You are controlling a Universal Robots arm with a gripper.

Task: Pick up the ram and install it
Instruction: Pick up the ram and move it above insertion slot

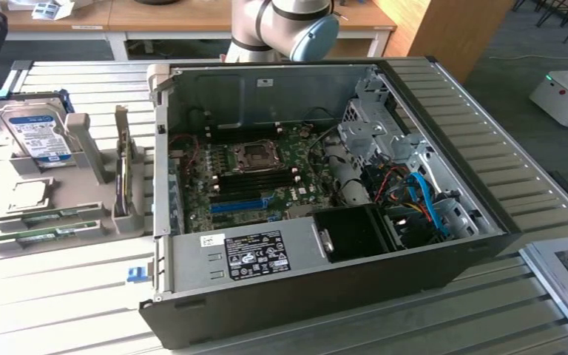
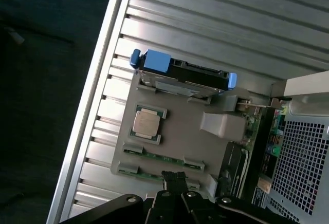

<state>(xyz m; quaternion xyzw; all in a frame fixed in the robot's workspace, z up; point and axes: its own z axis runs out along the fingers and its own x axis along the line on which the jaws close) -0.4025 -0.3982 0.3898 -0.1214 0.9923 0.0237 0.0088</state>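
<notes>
Slatted metal table [image 1: 67, 310] carries an open computer case [image 1: 294, 303] and grey holder [image 1: 77, 194].

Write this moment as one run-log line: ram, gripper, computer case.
ram: in grey holder, not picked up | gripper: shut, away from ram | computer case: open

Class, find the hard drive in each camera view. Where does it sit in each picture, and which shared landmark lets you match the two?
Exterior view: the hard drive stands upright in the grey holder tray, to the exterior view's left of the computer case.
Wrist view: the hard drive is seen edge-on, with blue rails, at one end of the tray, next to the processor.
Shared landmark: the processor, lying flat in the tray.
</notes>
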